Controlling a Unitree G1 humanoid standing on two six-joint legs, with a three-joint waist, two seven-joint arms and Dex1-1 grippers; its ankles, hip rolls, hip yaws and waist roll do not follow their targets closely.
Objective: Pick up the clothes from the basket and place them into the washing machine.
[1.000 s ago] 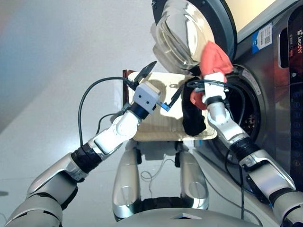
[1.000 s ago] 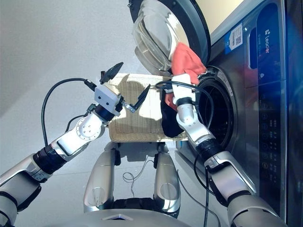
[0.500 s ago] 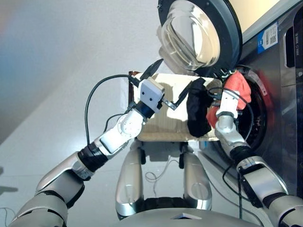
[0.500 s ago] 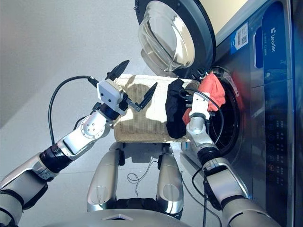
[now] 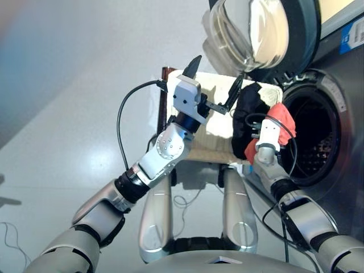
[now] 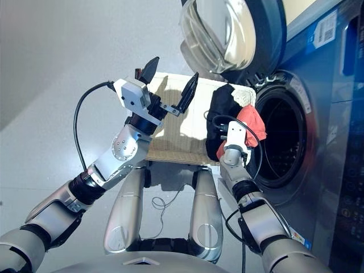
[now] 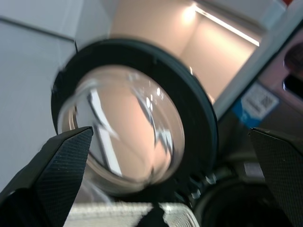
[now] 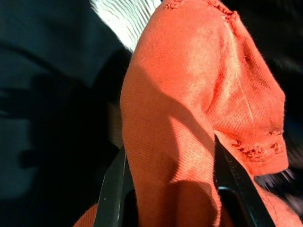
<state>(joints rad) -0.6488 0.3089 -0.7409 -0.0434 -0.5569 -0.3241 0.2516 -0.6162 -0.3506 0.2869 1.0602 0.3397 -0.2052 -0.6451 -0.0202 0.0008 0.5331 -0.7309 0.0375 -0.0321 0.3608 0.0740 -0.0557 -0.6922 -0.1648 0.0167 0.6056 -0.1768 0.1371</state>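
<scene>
The cream woven basket (image 5: 200,142) sits in front of me, left of the washing machine's dark porthole (image 5: 314,136). A black cloth (image 5: 250,108) lies along the basket's right side, against the machine's front. My right gripper (image 8: 170,189) is shut on the red cloth (image 5: 282,118), which it holds at the porthole's left rim, just outside the drum and touching the black cloth. My left gripper (image 5: 215,79) is open and empty, raised above the basket's far edge and pointing at the round glass door (image 5: 253,28), which stands open.
The open door (image 6: 227,28) hangs over the basket's far right part, close to my left fingertips (image 6: 189,94). The machine's grey front panel with a blue label (image 5: 352,40) fills the right side. A black cable (image 5: 122,122) loops off my left wrist. A thin cord (image 5: 182,202) lies on the grey floor.
My right gripper carried the red cloth down from beside the door to the porthole's left rim. My left gripper rose toward the door. The camera shifted too.
</scene>
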